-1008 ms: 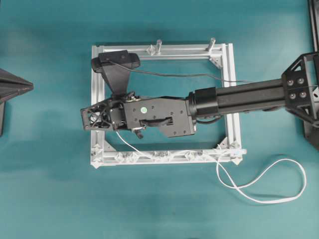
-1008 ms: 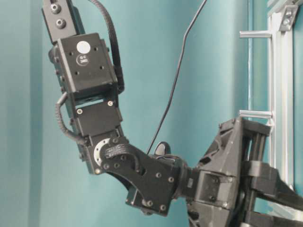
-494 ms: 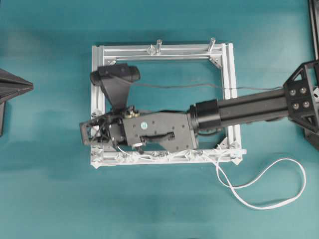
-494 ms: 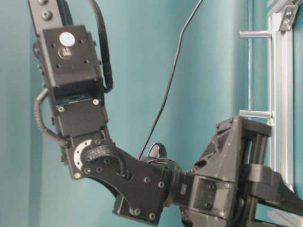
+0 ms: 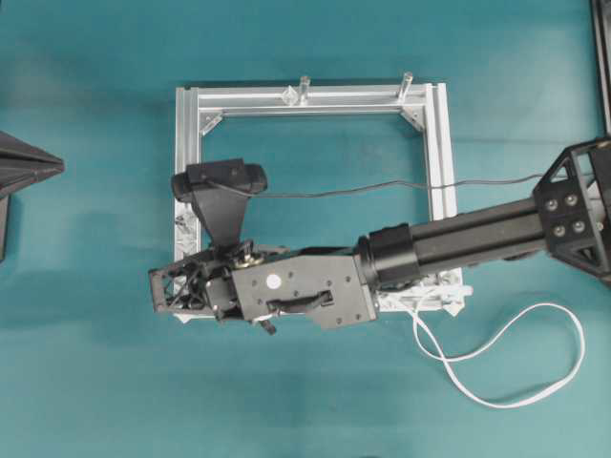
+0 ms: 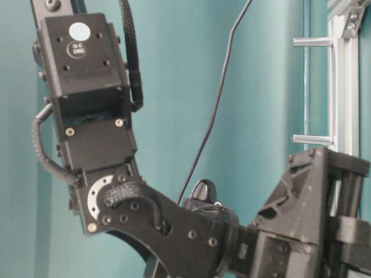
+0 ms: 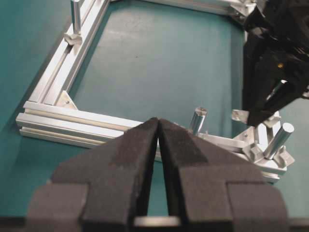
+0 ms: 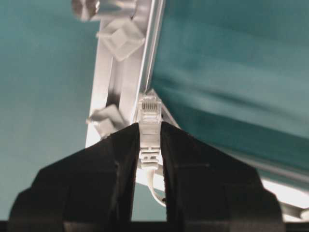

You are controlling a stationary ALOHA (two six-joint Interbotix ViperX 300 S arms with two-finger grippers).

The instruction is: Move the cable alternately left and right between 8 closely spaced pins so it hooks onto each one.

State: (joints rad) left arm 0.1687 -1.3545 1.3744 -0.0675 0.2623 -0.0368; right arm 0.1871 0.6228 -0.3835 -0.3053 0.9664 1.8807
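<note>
White cable [image 5: 496,367] and its clear plug [image 8: 149,118] are the items we track, using the aluminium frame [image 5: 187,134] as landmark.

Change over the last second: the right arm has swung from the frame's open middle down onto its near rail, and in the overhead view the wrist now covers most of that rail, so we can no longer see the stretch of cable that ran across the row. We judge this is one leg of the weave, the plug end being carried across the rail at the left end of the row; how many pins are hooked we cannot tell, since the arm hides them.

Right gripper [image 8: 147,145]: jaws nearly closed, pinching the plug upright between the pads, the cord hanging out beneath. In the right wrist view the plug sits just above the rail's inner edge, with two translucent pins [image 8: 120,35] beside it.

Slack cable lies in a loop on the teal table [image 5: 95,382] off the frame's near right corner.

Left gripper [image 7: 159,145]: closed on nothing, parked off the frame's left side, motionless.

Writing: a ringed mark below the round white sticker [image 6: 79,32] on the arm's motor housing carries small print; we make out "QC" and, under it, "2402".
</note>
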